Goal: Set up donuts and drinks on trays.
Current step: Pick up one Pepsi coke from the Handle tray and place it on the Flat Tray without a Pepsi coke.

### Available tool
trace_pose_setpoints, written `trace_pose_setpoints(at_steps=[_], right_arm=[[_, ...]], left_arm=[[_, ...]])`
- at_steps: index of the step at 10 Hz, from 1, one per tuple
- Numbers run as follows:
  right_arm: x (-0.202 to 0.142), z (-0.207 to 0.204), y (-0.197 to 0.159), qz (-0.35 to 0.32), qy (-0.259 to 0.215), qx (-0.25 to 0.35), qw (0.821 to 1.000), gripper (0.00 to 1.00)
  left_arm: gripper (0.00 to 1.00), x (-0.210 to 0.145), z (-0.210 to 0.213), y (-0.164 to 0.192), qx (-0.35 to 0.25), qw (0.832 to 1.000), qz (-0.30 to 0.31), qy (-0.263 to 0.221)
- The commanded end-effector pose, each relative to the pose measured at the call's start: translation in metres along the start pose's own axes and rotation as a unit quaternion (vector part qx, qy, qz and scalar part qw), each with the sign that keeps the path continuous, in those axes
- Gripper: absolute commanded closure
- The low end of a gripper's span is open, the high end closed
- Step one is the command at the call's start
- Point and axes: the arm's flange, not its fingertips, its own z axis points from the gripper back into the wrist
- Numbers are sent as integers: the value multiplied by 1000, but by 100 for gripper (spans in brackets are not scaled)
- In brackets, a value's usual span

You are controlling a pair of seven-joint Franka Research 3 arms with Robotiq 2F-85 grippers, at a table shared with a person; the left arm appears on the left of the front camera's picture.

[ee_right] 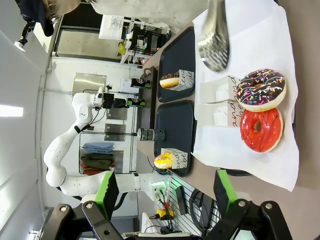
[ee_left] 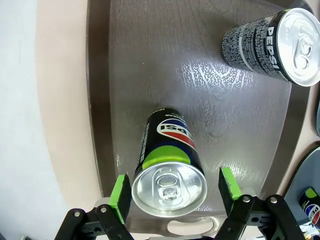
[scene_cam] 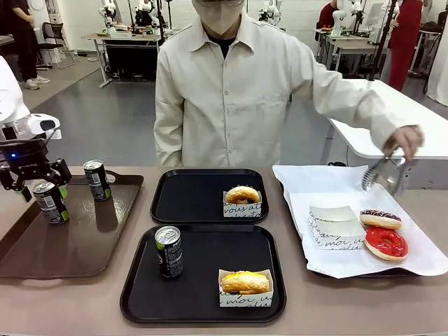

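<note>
I see my left gripper [ee_left: 173, 190] open around the top of a can [ee_left: 169, 155] on the brown tray [ee_left: 150, 60] (one pad [ee_left: 227, 182] is clearly apart from it). My right gripper [ee_right: 166, 192] is wide open too, facing across the table, with the red donut [ee_right: 259, 129] on white paper [ee_right: 270, 45] off to the side.

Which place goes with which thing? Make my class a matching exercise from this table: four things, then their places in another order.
Things
1 red-iced donut
2 tongs
3 drink beside a sleeved donut
4 can between the pads of the left gripper

Places
A near black tray
B person's hand
C white paper
D brown tray

Pairs: 1-C, 2-B, 3-A, 4-D
</note>
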Motion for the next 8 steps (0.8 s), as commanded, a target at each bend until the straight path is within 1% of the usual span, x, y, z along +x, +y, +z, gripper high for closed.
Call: trace_pose_setpoints(at_steps=[1, 4, 5, 6, 7, 8], right_arm=[[2, 1, 1, 2, -4, 11, 1000, 0], [2, 1, 1, 2, -4, 11, 1000, 0], [2, 1, 1, 2, -4, 11, 1000, 0], [2, 1, 1, 2, -4, 11, 1000, 0], [2, 1, 1, 2, -4, 11, 1000, 0], [2, 1, 1, 2, -4, 11, 1000, 0]], left_arm=[[9, 7, -10, -1, -13, 1000, 1, -9], [9, 14, -15, 2, -9, 1000, 6, -9], [39, 12, -15, 3, -25, 1000, -2, -11], [64, 13, -15, 3, -23, 1000, -2, -16], [94, 14, -13, 3, -23, 1000, -5, -16], [100, 13, -13, 4, -23, 1000, -6, -17]])
